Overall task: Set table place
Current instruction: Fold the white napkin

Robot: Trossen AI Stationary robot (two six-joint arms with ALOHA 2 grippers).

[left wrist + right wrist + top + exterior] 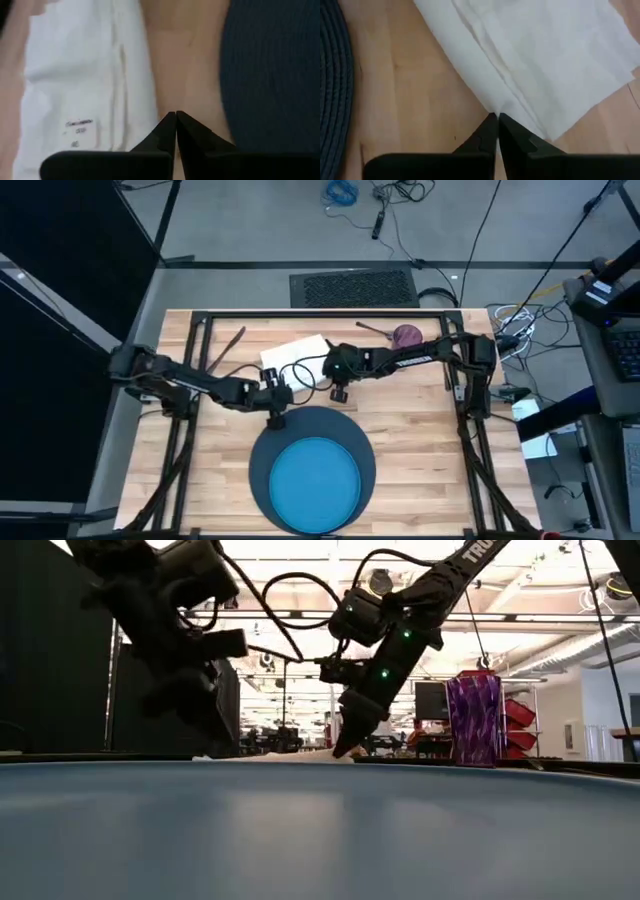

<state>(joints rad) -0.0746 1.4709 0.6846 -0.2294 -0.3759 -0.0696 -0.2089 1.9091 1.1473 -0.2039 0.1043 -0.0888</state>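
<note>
Hovering shut-fingered: right gripper (497,116) at napkin (545,65) edge; left gripper (176,114) beside mat (272,70).

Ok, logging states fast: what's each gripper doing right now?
Left gripper: shut, empty, over bare table between napkin and mat.
Right gripper: shut, tips at the napkin's edge; grip cannot be told.

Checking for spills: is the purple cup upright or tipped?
Upright. The purple cup stands vertical on the table in the low view, its mouth at the top.
</note>
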